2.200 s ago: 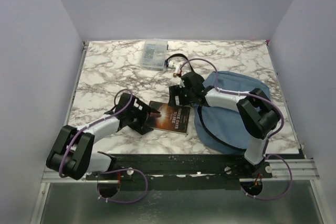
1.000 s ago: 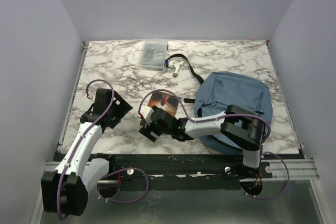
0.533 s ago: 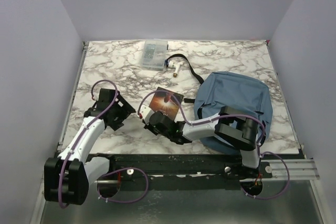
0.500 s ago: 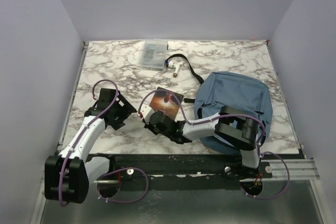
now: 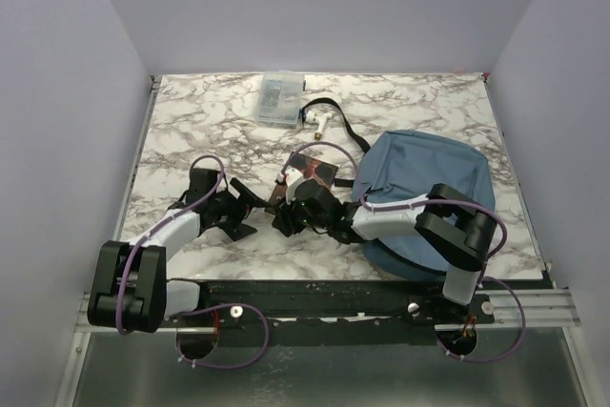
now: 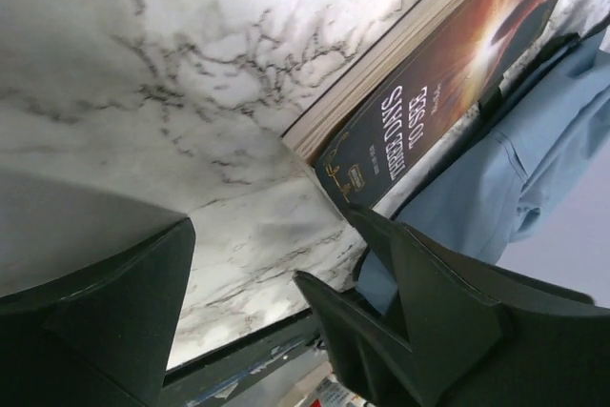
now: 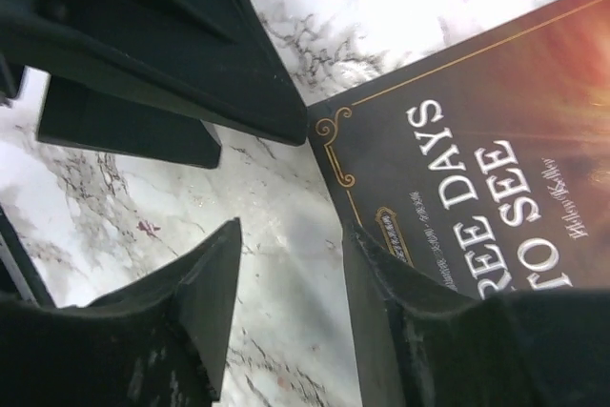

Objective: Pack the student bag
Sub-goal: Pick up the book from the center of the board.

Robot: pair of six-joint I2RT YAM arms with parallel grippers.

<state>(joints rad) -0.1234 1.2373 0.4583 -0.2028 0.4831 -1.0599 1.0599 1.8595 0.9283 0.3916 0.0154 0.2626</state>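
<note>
While both arms reach low over the marble bench [image 5: 191, 131], the student bag [image 5: 429, 188] lies flat at the bench's 3 o'clock side, and the right arm crosses the bag's edge toward 9 o'clock. A dark book [image 5: 313, 171] with white lettering lies at the centre of the bench, just beside the bag at its 9 o'clock.

The right gripper [image 7: 294, 240] sits over the book's near corner. Its jaws are parted, with only bare marble in the gap; one finger overlaps the cover and nothing is clamped.

The left gripper [image 6: 281, 240] is at the book's 8 o'clock, close to the right gripper. Its jaws are released and spread wide, pointing at the book's page edge, with nothing held.

At 12 o'clock by the far edge sits a clear plastic box [image 5: 281, 99]. A small white item [image 5: 320, 122] and a black strap [image 5: 348, 128] lie just beside it at its 4 o'clock.
</note>
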